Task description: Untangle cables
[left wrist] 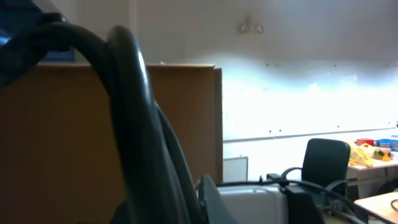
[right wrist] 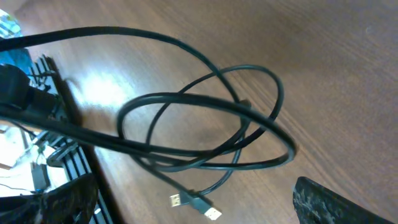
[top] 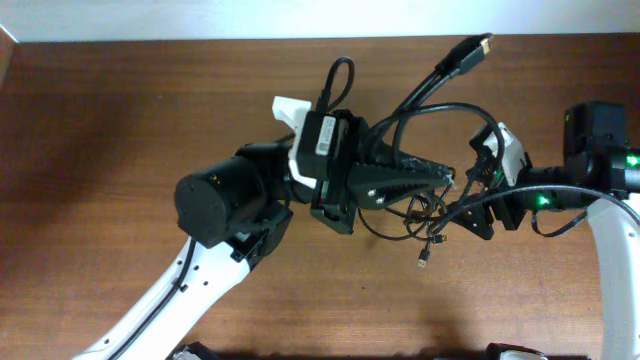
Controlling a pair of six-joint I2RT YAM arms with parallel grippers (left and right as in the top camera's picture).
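Note:
The black cables hang in a tangle between my two grippers at the table's middle. One thicker strand runs up to a gold-tipped plug, and a small plug dangles low. My left gripper points right and looks shut on the cable bundle. In the left wrist view the cables drape close across the lens beside the jaws. My right gripper is open next to the tangle. The right wrist view shows looped cables with two gold plugs between its wide fingers.
The brown wooden table ends at a pale wall along the top. My left arm's dark body stands close at the left of the right wrist view. An office chair and a brown panel show in the background.

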